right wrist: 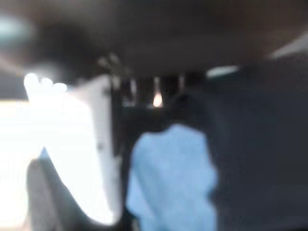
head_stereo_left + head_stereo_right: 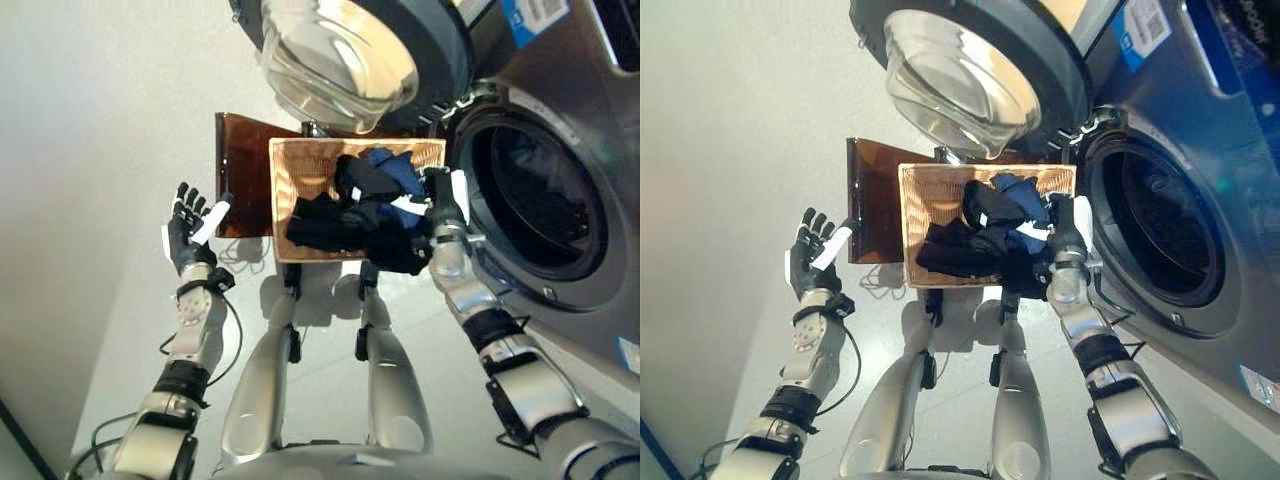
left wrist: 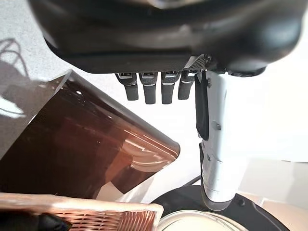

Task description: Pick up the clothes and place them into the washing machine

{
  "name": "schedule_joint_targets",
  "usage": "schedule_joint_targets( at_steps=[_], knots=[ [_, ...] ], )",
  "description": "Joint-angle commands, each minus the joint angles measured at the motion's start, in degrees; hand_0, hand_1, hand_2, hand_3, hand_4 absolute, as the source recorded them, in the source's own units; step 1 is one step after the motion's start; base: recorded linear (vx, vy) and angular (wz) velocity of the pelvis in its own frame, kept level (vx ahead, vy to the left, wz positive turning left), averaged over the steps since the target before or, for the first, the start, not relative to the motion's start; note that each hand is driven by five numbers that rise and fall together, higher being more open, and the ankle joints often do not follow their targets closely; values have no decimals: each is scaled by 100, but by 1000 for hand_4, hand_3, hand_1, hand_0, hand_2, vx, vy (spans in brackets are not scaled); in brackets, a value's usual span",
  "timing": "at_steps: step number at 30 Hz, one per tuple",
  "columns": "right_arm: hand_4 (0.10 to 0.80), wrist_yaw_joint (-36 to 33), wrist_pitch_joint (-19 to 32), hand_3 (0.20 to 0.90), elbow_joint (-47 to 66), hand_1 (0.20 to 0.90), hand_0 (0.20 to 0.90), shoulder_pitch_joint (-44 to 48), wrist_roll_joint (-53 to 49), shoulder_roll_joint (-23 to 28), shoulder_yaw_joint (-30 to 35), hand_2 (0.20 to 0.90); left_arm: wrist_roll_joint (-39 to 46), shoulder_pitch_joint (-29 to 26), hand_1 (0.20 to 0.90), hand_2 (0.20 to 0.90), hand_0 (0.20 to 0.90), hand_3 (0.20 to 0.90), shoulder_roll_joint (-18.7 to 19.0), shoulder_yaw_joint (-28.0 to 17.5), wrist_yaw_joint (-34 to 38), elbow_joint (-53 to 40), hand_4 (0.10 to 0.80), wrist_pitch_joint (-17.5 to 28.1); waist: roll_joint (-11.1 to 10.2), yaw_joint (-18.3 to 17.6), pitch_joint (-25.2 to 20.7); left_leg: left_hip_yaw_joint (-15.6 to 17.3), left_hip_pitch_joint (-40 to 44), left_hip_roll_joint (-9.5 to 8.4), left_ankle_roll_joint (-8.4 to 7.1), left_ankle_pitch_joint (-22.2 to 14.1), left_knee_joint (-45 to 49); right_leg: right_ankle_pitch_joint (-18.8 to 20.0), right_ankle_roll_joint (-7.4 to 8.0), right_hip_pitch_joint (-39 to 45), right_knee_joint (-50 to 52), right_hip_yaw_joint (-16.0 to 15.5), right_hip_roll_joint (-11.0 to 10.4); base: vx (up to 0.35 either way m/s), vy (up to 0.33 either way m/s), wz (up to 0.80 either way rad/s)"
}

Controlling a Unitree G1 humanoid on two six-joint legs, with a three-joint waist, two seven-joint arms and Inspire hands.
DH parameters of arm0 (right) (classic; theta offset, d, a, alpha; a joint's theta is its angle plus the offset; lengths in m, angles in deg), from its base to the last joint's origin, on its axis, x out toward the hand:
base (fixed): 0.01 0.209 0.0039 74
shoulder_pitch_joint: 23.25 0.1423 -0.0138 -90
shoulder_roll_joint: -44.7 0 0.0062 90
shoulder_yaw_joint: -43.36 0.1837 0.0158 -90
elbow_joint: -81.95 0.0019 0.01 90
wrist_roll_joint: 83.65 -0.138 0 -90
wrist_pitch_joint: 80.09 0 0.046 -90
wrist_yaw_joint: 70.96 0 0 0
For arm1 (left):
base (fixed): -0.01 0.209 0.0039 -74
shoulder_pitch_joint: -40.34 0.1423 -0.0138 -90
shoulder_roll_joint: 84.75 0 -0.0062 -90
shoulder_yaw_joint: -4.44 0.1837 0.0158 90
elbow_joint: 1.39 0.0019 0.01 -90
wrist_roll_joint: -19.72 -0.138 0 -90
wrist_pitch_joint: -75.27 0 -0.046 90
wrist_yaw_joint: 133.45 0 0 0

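A shallow wicker basket (image 2: 282,200) rests on a low dark brown box (image 2: 240,180) in front of the washing machine. It holds a heap of dark clothes (image 2: 345,222) with a blue garment (image 2: 397,172) at the far side. My right hand (image 2: 440,212) grips dark clothes at the basket's right edge, next to the machine's open drum (image 2: 540,205). In the right wrist view, blue cloth (image 1: 173,178) and dark cloth (image 1: 260,144) lie close against the hand. My left hand (image 2: 190,235) is open and empty, raised left of the box, with straight fingers (image 3: 154,89).
The machine's round glass door (image 2: 340,60) hangs open above the basket's far side. The drum is dark inside. Light floor lies left of the box. The box (image 3: 82,149) and a basket corner (image 3: 96,216) show in the left wrist view.
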Motion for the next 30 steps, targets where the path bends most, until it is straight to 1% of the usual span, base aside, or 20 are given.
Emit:
schedule_joint_targets(
  at_steps=[1, 5, 6, 7, 10, 12, 13, 16, 17, 19, 22, 30],
  knots=[
    [300, 503, 803, 200, 412, 200, 200, -317, -1054, -185, 187, 200, 15, 89, 900, 900, 900, 900, 197, -248, -193, 120, 800, 312, -278, 80, -573, 86, 341, -130, -363, -688, 246, -239, 206, 186, 107, -47, -60, 23, 4, -4],
    [300, 1090, 1068, 200, 502, 200, 200, -649, -2330, -389, 525, 200, 130, 122, 900, 900, 900, 900, 171, -297, -305, 163, 800, 330, -291, 23, -612, 91, 427, -129, -362, -720, 253, -269, 199, 273, 112, -39, -55, 12, 3, -2],
    [300, 1430, 1157, 200, 491, 200, 200, -790, -3046, -531, 716, 200, 212, 114, 900, 900, 900, 900, 150, -320, -363, 207, 800, 322, -286, -8, -630, 95, 465, -122, -365, -729, 246, -284, 195, 304, 118, -25, -50, 18, 7, -3],
    [300, 1439, 1159, 200, 487, 200, 200, -791, -3055, -529, 717, 200, 214, 114, 900, 900, 900, 900, 152, -319, -366, 209, 800, 323, -287, -6, -630, 96, 466, -122, -365, -729, 245, -285, 195, 305, 119, -24, -50, 19, 11, -3],
    [300, 1936, 1240, 200, 543, 200, 200, -985, -4001, -702, 957, 200, 325, 113, 900, 900, 900, 900, 134, -372, -438, 258, 800, 340, -284, -39, -672, 105, 496, -114, -372, -741, 242, -311, 193, 332, 127, -20, -45, 7, 4, -1],
    [300, 2341, 1203, 200, 631, 200, 200, -1094, -4636, -817, 1063, 200, 411, 105, 900, 900, 900, 900, 109, -401, -476, 314, 800, 332, -293, -66, -690, 105, 530, -106, -378, -749, 240, -322, 192, 356, 132, -15, -44, 26, 5, -3],
    [300, 2706, 1086, 200, 734, 200, 200, -1287, -5034, -873, 1132, 200, 450, 114, 900, 900, 900, 900, 97, -445, -558, 295, 800, 321, -304, -87, -724, 93, 562, -106, -379, -760, 245, -340, 191, 383, 143, -15, -36, 0, 0, 0],
    [300, 2895, 1025, 200, 760, 200, 200, -1459, -5222, -870, 1178, 200, 494, 130, 900, 900, 900, 900, 86, -471, -622, 312, 800, 306, -317, -112, -753, 95, 586, -102, -379, -776, 251, -355, 190, 408, 156, -6, -38, 22, 1, -1],
    [300, 3138, 918, 200, 724, 200, 200, -1555, -5622, -927, 1288, 200, 572, 124, 900, 900, 900, 900, 81, -484, -687, 328, 800, 309, -321, -139, -785, 87, 601, -101, -379, -793, 269, -367, 191, 431, 162, 4, -39, 35, 4, -3],
    [300, 3181, 944, 200, 710, 200, 200, -1596, -5705, -945, 1341, 200, 592, 128, 900, 900, 900, 900, 79, -503, -703, 341, 800, 303, -322, -145, -794, 86, 612, -100, -380, -802, 274, -371, 192, 439, 164, 5, -39, 10, 3, -2],
    [300, 3375, 928, 200, 587, 200, 200, -1695, -6205, -1091, 1620, 200, 637, 135, 900, 900, 900, 900, 70, -523, -747, 334, 800, 323, -320, -183, -834, 94, 635, -101, -380, -824, 289, -389, 194, 473, 157, 17, -35, 8, 2, -1],
    [300, 3325, 1095, 200, 72, 200, 200, -1489, -6970, -1388, 2094, 200, 728, 149, 900, 900, 900, 900, 20, -399, -769, 397, 800, 333, -273, -182, -831, 109, 641, -103, -384, -837, 295, -398, 188, 475, 146, 36, -30, 0, 0, 0]
  ],
)
